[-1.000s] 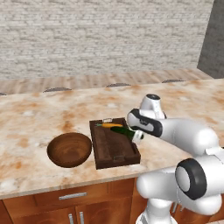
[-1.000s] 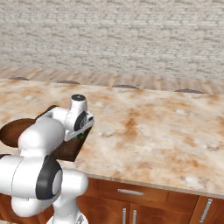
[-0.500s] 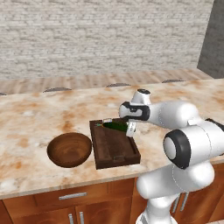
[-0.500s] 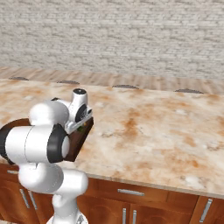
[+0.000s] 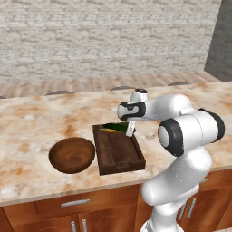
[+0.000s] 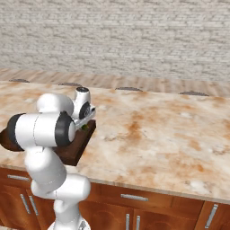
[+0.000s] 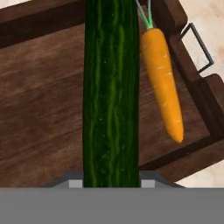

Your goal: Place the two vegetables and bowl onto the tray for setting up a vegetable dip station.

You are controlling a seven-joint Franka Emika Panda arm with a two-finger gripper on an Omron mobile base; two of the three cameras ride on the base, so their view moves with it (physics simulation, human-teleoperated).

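My hand [image 5: 129, 132] grips the long dark green cucumber [image 7: 111, 92] over the dark wooden tray [image 7: 39, 109], beside the orange carrot [image 7: 164, 83]; next, lower and release.

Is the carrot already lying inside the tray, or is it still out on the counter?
Inside. In the hand view the carrot lies on the wooden floor of the tray, within its raised rim, next to the cucumber.
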